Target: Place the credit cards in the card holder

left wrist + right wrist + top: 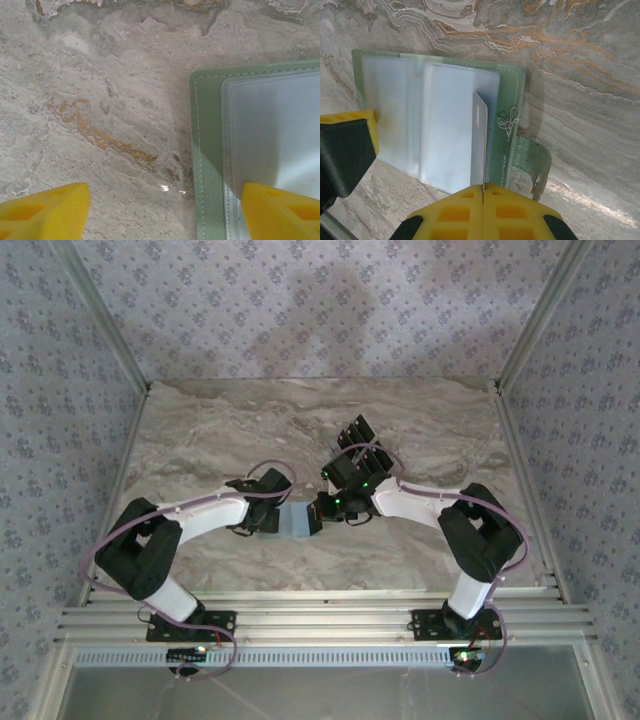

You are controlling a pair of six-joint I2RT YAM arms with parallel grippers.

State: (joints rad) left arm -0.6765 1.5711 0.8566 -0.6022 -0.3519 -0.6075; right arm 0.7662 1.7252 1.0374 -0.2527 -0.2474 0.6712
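The right gripper [482,212] has its 2 jaws pressed together on 1 credit card [479,145], a thin pale card seen almost edge-on and running straight out ahead of the jaws; the card holder [445,125] lies open on the marble table [580,75] just ahead of those jaws, pale green outside with clear sleeves inside; its long axis runs across the jaws from side to side, so the card's length crosses it at about a right angle; a clasp strap [532,162] sticks out to the right of the jaws; the card's far end sits over the right-hand sleeves, but whether its edge has entered a pocket cannot be told; the left gripper [162,215] has its jaws wide apart and clamps nothing; 1 yellow finger [280,210] sits over the holder's sleeve edge and the other over bare table, so the holder reaches partway into the gap between the left jaws from the right; I judge that finger is pinning the holder flat, though contact is not certain; from above, the holder [297,521] lies between the 2 grippers, close to both; the right arm carries the card, so the coming move is its own, and it turns on the card's leading edge meeting a sleeve mouth while the card stands steeply to the holder's face
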